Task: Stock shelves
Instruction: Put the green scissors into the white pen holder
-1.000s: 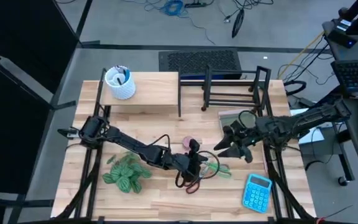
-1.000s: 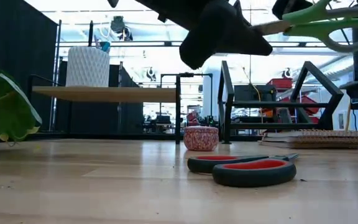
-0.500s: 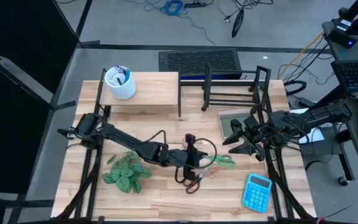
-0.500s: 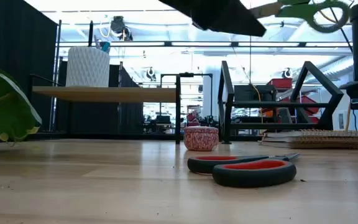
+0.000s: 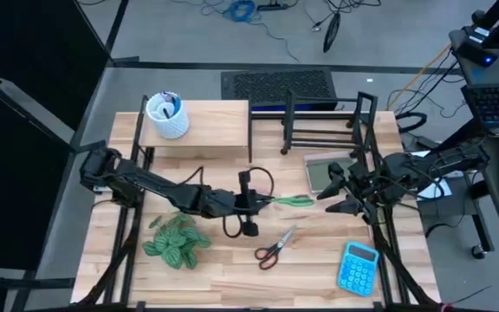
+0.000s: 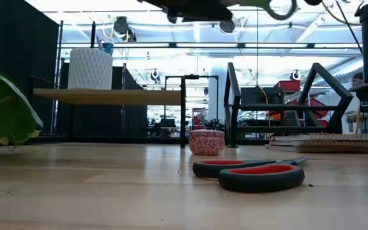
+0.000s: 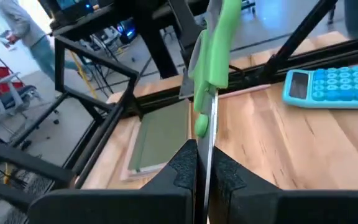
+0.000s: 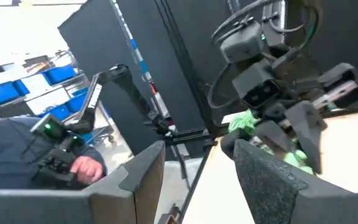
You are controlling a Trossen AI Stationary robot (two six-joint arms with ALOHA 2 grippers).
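From above, the left gripper is hanging over the middle of the table, clamping the blades of a pair of green-handled scissors whose handles are pointing toward the right arm. The right gripper is sitting by the table's right side with its fingers spread apart and nothing between them, next to a notebook. The pale-wood riser shelf is standing at the back left, carrying a white cup; the black wire rack is standing just beside it at the back right. A red-handled pair of scissors, a blue calculator and a leafy plant are lying toward the front.

At table level, the red scissors are lying closest, with a small patterned pot behind them, in front of the gap between riser shelf and rack. The green handle is showing at the top edge, well above the table.

In the left wrist view, the fingers are pinching the scissor blades, and the green handles are partly covering the table's edge rail; the notebook and calculator are lying beyond.

In the right wrist view, the open fingers are framing the left arm and the plant; a person is sitting beyond the table.
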